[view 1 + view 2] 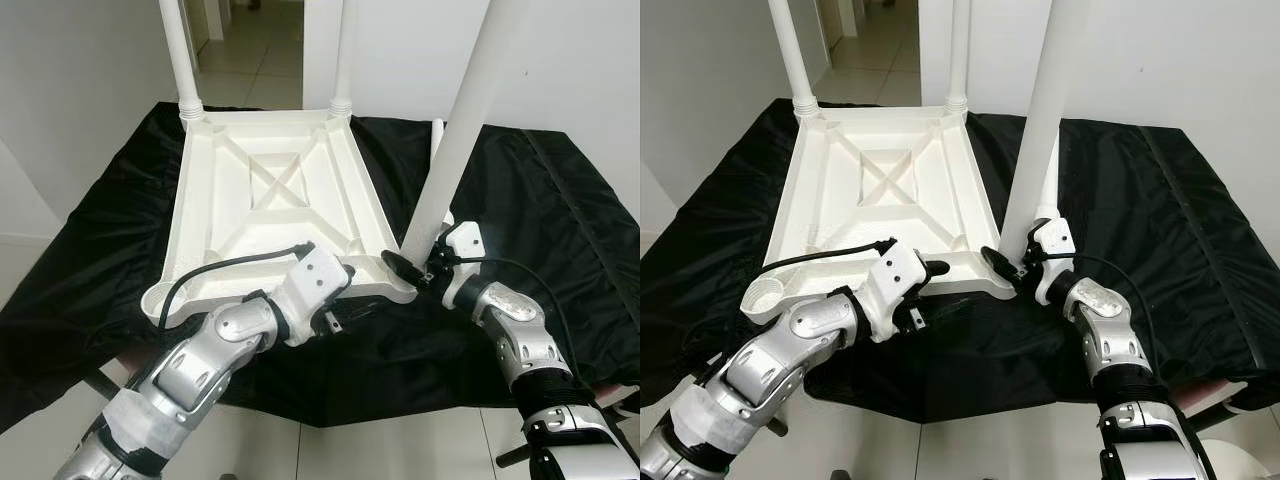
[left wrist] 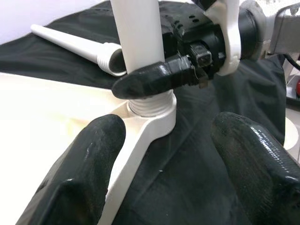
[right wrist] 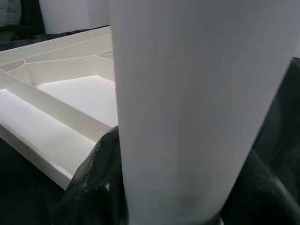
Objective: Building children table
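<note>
A white children's table (image 1: 215, 200) lies upside down on a black cloth (image 1: 540, 200). Two white legs (image 1: 181, 50) (image 1: 345, 50) stand screwed in at its far corners. A third leg (image 1: 465, 110) stands upright in the near right corner socket (image 2: 152, 105). My right gripper (image 1: 420, 265) is shut on this leg just above its base, with black fingers (image 3: 91, 187) on both sides. My left gripper (image 2: 168, 154) hovers open at the table's front edge, pointing at that socket with nothing between its fingers. The near left corner socket (image 1: 765, 293) holds no leg.
A loose white leg (image 2: 70, 44) lies on the cloth behind the right corner. The cloth's front edge (image 1: 380, 400) drops to a pale tiled floor. White walls stand left and right, and a doorway (image 1: 250, 40) opens at the back.
</note>
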### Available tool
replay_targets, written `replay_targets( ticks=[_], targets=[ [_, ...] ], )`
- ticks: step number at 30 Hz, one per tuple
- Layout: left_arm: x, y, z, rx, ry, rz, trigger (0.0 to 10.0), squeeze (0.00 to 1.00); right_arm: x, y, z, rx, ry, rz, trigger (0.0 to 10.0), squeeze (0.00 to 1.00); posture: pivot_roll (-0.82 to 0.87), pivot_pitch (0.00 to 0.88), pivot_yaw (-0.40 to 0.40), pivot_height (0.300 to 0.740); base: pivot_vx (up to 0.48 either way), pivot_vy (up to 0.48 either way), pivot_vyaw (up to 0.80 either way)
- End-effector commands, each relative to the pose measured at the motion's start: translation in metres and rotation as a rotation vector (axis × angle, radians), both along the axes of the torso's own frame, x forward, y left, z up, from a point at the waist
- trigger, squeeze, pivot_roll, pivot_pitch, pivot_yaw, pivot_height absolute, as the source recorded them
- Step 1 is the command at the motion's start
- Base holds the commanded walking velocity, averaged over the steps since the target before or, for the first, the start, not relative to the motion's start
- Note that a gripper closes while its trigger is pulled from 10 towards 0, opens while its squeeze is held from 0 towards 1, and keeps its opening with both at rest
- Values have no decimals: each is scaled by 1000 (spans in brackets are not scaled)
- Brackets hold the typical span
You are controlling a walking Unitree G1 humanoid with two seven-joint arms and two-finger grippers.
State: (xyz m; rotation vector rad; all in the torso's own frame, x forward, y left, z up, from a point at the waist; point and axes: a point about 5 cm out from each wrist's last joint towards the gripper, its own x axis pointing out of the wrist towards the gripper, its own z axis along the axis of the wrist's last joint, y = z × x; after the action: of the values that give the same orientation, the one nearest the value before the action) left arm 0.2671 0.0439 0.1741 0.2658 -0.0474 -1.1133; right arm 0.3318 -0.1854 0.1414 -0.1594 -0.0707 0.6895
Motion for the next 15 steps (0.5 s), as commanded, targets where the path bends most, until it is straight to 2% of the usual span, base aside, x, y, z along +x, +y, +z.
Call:
replay_targets(
  ticks=[1, 2, 7, 10, 11, 15],
  targets=[
    [-7, -4, -3, 49, 25, -199, 10000, 0, -5, 1, -9, -23, 32, -1, 6275, 0, 5, 0, -11, 740, 0, 0, 0],
    [-5, -4, -3, 45, 26, -186, 10000, 0, -6, 2, -10, 16, 44, -33, 10000, 0, -10, 0, -15, 740, 0, 0, 0],
    [-1, -4, -5, 48, 36, -164, 10000, 0, -5, 1, -11, 45, 58, -69, 10000, 0, -5, 0, -13, 740, 0, 0, 0],
    [1, -5, -5, 24, 53, -118, 10000, 0, -8, 4, -16, 28, 73, -181, 10000, 0, -10, 0, -10, 740, 0, 0, 0],
    [1, -5, -5, 24, 53, -118, 10000, 0, -8, 4, -16, 28, 73, -181, 10000, 0, -10, 0, -10, 740, 0, 0, 0],
    [4, -1, -11, 55, 58, -83, 10000, 0, -13, 15, -21, 42, 75, -327, 10000, 0, -2, 0, -16, 740, 0, 0, 0]
  ],
)
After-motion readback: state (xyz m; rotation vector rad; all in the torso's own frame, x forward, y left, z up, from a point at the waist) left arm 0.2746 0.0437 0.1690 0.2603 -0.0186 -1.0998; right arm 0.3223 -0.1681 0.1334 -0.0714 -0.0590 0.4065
